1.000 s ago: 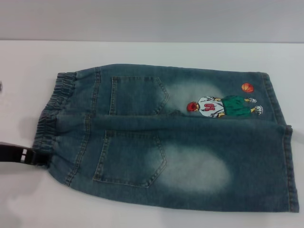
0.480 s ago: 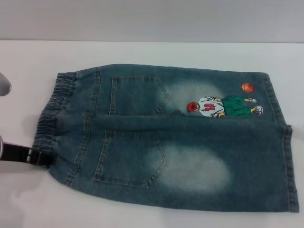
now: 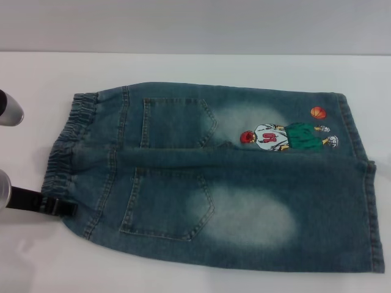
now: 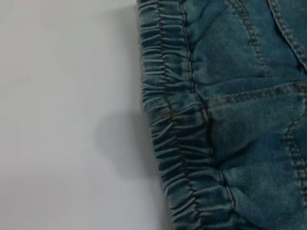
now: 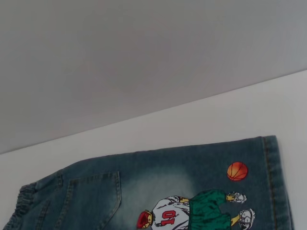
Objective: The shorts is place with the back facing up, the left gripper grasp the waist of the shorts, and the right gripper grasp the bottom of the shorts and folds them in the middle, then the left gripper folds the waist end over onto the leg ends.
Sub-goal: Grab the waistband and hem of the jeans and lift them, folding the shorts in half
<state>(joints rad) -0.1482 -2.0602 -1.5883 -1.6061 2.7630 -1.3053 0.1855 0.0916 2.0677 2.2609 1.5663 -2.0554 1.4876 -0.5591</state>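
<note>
The shorts (image 3: 214, 177) lie flat on the white table (image 3: 183, 67), back pockets up, with the elastic waistband (image 3: 64, 152) to the left and the leg ends (image 3: 366, 201) to the right. The cartoon basketball-player print (image 3: 284, 137) is on the far leg. My left gripper (image 3: 64, 208) reaches in low from the left edge, its black tip at the near corner of the waistband. The left wrist view shows the gathered waistband (image 4: 177, 124) close up beside bare table. The right wrist view looks from above at the far leg and its print (image 5: 192, 213). My right gripper is out of view.
A silver-white rounded part of the left arm (image 3: 9, 108) shows at the left edge, beyond the waistband. A grey wall (image 3: 195, 24) rises behind the table's far edge. White table surface surrounds the shorts on all sides.
The left gripper has slid to the right, up to the near corner of the waistband. The silver arm part has come into view at the left edge. The shorts have not moved.
</note>
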